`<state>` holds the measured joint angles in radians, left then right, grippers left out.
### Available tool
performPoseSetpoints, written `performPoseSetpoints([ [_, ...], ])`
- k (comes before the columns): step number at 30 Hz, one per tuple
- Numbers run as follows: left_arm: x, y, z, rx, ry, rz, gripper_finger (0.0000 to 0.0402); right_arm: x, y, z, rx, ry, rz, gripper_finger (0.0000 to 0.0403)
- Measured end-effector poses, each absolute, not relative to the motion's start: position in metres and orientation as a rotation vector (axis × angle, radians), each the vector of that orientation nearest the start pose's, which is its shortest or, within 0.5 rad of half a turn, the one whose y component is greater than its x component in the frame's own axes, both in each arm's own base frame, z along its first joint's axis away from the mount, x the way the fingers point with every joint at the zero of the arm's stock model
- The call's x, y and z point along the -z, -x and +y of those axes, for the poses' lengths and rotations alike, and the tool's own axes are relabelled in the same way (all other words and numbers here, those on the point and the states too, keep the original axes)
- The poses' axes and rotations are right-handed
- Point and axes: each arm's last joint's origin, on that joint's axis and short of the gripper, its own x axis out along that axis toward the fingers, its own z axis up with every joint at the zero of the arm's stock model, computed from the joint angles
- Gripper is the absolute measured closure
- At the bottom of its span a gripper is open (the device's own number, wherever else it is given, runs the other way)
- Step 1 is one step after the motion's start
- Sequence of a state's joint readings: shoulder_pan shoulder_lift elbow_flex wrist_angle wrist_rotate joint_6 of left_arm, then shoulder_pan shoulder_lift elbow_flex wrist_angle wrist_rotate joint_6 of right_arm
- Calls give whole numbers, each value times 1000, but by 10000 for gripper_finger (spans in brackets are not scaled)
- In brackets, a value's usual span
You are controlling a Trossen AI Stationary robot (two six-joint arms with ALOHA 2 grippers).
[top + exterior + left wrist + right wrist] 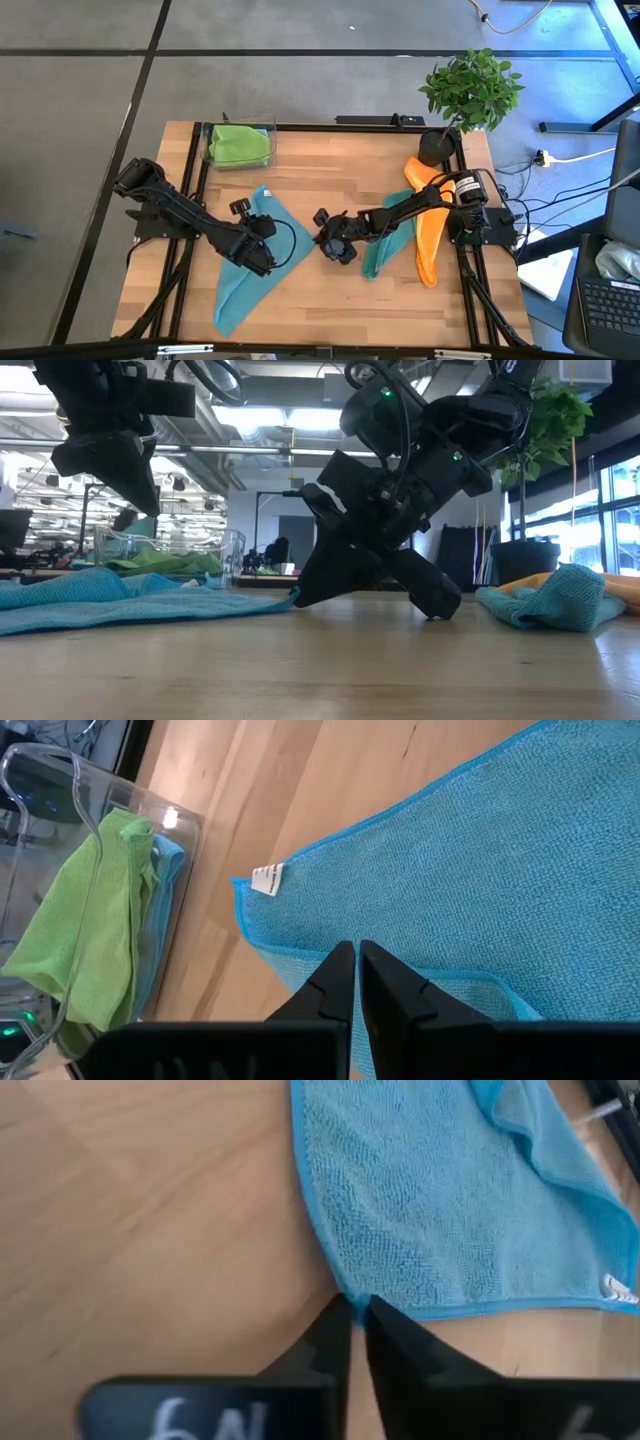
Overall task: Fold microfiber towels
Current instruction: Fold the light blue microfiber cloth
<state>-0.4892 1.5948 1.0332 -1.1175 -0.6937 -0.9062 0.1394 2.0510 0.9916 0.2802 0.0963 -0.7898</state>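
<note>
**Counted on the Bench: Five Towels, Two Grippers**

Five microfiber towels in all. Two light blue: one spread flat (pixel 250 262), one tucked in the bin (pixel 165 890). One teal towel (pixel 380 255), crumpled. One orange towel (pixel 428 238). One lime green towel (pixel 238 145). One white tag (pixel 267 879), on the spread blue cloth. One clear bin (pixel 207 150). One potted plant (pixel 472 88). One wooden table (pixel 330 160). Two dark arms, with one gripper apiece: left gripper (pixel 350 960), right gripper (pixel 352 1315).
</note>
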Motion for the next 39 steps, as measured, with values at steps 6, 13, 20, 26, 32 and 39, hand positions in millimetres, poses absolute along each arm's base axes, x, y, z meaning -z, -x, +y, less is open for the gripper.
performPoseSetpoints([
  [6, -198, -235, -104, -717, -178, 1137, 388, -85, -377, 52, -332, 787, 756, 391],
  [13, -199, -234, -104, -723, -177, 1138, 388, -102, -361, 76, -304, 812, 838, 396],
  [20, -198, -240, -105, -721, -108, 1081, 388, -116, -335, 91, -302, 705, 1026, 397],
  [26, -199, -270, -104, -599, -26, 945, 388, -114, -325, 98, -278, 485, 1127, 394],
  [32, -200, -284, -87, -491, -120, 984, 388, -113, -309, 109, -243, 398, 1252, 396],
  [39, -193, -282, -62, -257, 20, 1260, 387, -114, -302, 123, -248, 409, 1266, 390],
])
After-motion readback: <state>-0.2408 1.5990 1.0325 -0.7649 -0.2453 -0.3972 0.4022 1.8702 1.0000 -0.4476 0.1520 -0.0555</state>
